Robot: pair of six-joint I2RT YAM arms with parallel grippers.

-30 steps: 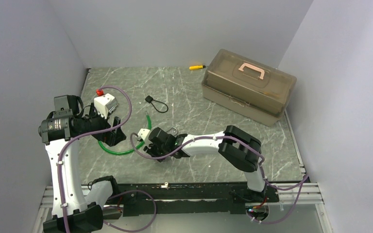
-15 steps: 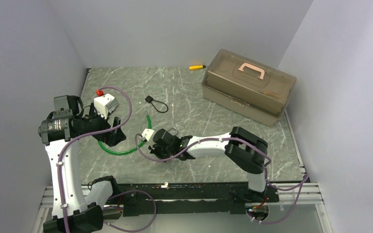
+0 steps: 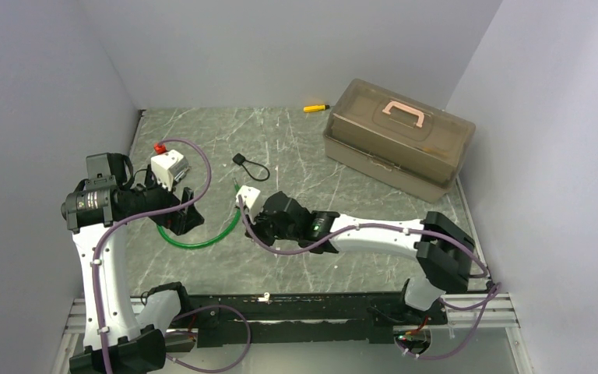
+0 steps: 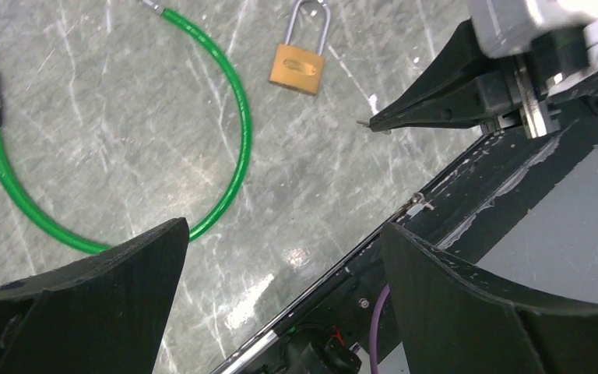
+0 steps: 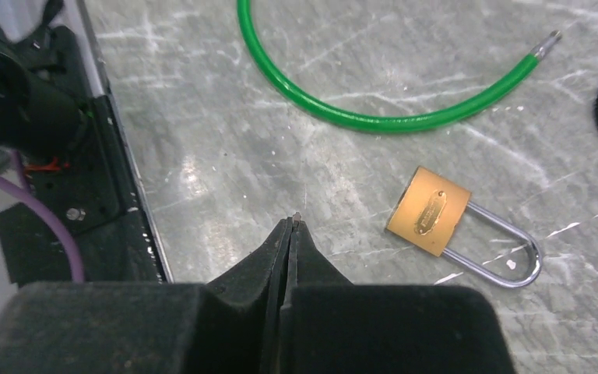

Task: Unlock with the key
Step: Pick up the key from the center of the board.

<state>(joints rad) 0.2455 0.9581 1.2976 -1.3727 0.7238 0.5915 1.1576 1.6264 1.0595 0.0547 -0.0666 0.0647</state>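
A small brass padlock [image 5: 428,210] lies flat on the marble table, shackle shut; in the left wrist view this padlock [image 4: 297,68] sits near the top. My right gripper [image 5: 292,222] hovers above the table beside it, jaws pressed together. A tiny sliver of pale metal, the key [image 5: 297,216], pokes out from between their tips; the key [image 4: 364,123] also shows at those tips from the side. In the top view the right gripper [image 3: 255,226] covers the padlock. My left gripper [image 3: 189,209] hangs at the left with jaws wide and nothing between them [image 4: 284,230].
A green cable [image 3: 202,240] curves between the two grippers. A black cord loop [image 3: 253,170] lies behind it, a yellow-and-black tool [image 3: 315,107] at the back wall, and a brown toolbox [image 3: 397,140] at the back right.
The right jaws have closed fully. The right arm has stretched out, carrying its gripper upward. The left arm has stayed still.
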